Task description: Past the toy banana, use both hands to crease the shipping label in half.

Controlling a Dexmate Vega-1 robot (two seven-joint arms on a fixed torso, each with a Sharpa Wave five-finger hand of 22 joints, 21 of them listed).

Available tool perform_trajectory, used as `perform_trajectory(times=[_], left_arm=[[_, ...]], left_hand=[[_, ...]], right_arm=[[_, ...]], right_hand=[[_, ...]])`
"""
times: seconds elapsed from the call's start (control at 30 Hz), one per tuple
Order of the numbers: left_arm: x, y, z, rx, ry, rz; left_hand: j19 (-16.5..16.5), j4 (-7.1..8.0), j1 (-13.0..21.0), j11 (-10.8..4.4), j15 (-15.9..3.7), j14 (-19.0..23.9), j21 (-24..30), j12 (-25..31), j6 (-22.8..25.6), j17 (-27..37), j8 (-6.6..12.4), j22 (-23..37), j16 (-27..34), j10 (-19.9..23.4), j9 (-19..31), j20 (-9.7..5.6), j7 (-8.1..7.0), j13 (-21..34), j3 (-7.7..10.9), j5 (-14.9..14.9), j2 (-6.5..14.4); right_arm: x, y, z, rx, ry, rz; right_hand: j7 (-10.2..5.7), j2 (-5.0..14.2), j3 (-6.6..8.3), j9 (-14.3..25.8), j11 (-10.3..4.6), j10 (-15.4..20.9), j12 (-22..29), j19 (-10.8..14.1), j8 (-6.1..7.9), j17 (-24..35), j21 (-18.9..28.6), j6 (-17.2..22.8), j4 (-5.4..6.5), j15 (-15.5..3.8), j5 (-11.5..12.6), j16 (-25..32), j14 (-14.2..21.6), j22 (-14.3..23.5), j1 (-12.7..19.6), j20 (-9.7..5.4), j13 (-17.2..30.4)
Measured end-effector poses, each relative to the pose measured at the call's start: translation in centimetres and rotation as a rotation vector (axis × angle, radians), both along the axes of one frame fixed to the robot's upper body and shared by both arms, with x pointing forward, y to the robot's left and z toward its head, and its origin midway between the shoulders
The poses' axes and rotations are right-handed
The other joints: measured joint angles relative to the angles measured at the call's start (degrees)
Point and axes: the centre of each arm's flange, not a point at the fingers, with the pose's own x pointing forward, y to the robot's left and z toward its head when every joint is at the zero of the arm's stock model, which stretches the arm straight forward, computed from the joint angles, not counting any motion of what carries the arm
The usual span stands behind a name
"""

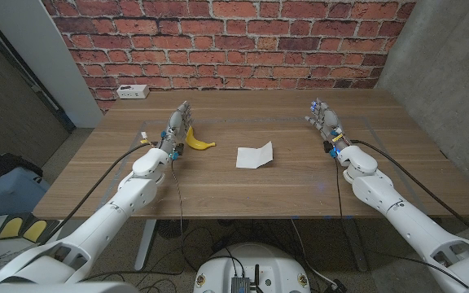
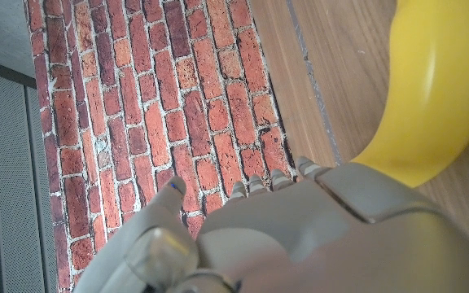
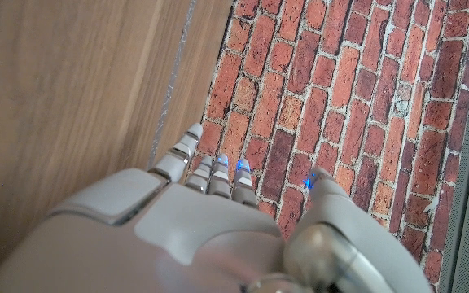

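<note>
Left robot hand (image 1: 179,124) and right robot hand (image 1: 325,122) stand empty, fingers extended, well in from the desk's (image 1: 300,191) side edges; shipping label (image 1: 255,155) mid-desk beside toy banana (image 1: 198,142), visibly creased; next: both reach inward.

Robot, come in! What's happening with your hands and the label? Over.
Left hand and right hand open, holding nothing. Label lies between them, touched by neither. Banana beside left hand, clear of label.
</note>
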Motion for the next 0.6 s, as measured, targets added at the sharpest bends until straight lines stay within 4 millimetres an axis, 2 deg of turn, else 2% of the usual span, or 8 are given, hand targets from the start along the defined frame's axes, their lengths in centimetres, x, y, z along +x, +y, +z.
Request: perform_trajectory(times=[0.1,0.27,0.33,0.47,0.6], left_arm=[[0.05,-0.14,0.04,0.009,-0.001,0.007],[0.01,-0.28,0.18,0.051,-0.007,0.037],[-0.05,-0.37,0.31,0.071,-0.01,0.048],[-0.24,-0.61,0.55,0.12,-0.017,0.073],[-0.53,-0.81,0.92,0.176,-0.031,0.106]], left_hand=[[0.0,0.0,0.0,0.14,0.0,0.0,0.0,0.4,-0.3,0.0,0.07,0.2,0.4,-0.1,0.0,0.71,-0.3,0.0,0.0,0.0,0.0],[-0.1,-0.19,0.2,1.88,2.69,-0.2,0.3,1.1,-0.1,0.0,0.07,0.2,0.4,0.1,0.0,5.24,-1.14,0.2,0.18,0.0,0.2],[-0.1,-0.26,0.2,2.29,3.18,-0.3,0.3,1.1,0.0,0.0,0.07,0.2,0.4,0.1,0.0,6.35,-1.23,0.2,0.21,0.0,0.2],[-0.1,-0.41,0.2,3.19,3.9,-0.2,0.3,1.5,0.0,0.0,0.29,0.2,0.8,0.1,0.0,7.46,-1.23,0.2,0.06,0.0,0.2],[0.2,-0.57,0.2,3.75,4.45,-0.3,0.3,1.5,0.0,0.0,0.29,0.5,0.8,0.1,0.0,7.66,-1.23,0.2,-0.1,0.0,0.2]], right_arm=[[0.04,-0.02,-0.05,0.0,0.001,0.0],[0.05,-0.04,-0.12,0.0,0.002,0.0],[0.04,-0.05,-0.25,0.0,0.004,0.0],[-0.08,-0.07,-0.47,-0.001,0.005,0.0],[-0.25,-0.13,-0.57,0.0,0.005,0.0]], right_hand=[[0.0,-0.05,0.0,0.0,0.0,0.0,0.0,0.0,0.0,0.0,0.0,0.0,0.0,0.02,0.0,0.0,0.0,0.0,0.0,0.0,0.0],[-0.2,-0.05,0.16,0.0,0.2,0.2,0.0,0.1,0.0,0.0,0.0,0.2,-0.16,0.53,0.0,0.0,-0.1,0.0,0.0,0.14,0.0],[-0.21,-0.05,0.23,0.0,0.2,0.2,0.0,0.2,0.0,0.0,0.0,0.2,-0.23,0.64,0.0,0.0,0.0,0.0,0.0,0.2,0.0],[-0.2,-0.04,0.42,0.0,0.2,0.2,0.0,0.4,0.0,0.0,0.0,0.2,-0.42,0.75,0.0,0.0,0.1,0.0,0.6,0.45,0.0],[-0.2,0.24,0.71,0.0,0.46,-0.1,0.0,0.2,0.0,-0.2,0.0,0.2,-0.71,1.05,0.0,0.0,0.4,0.0,1.0,0.62,0.0]])
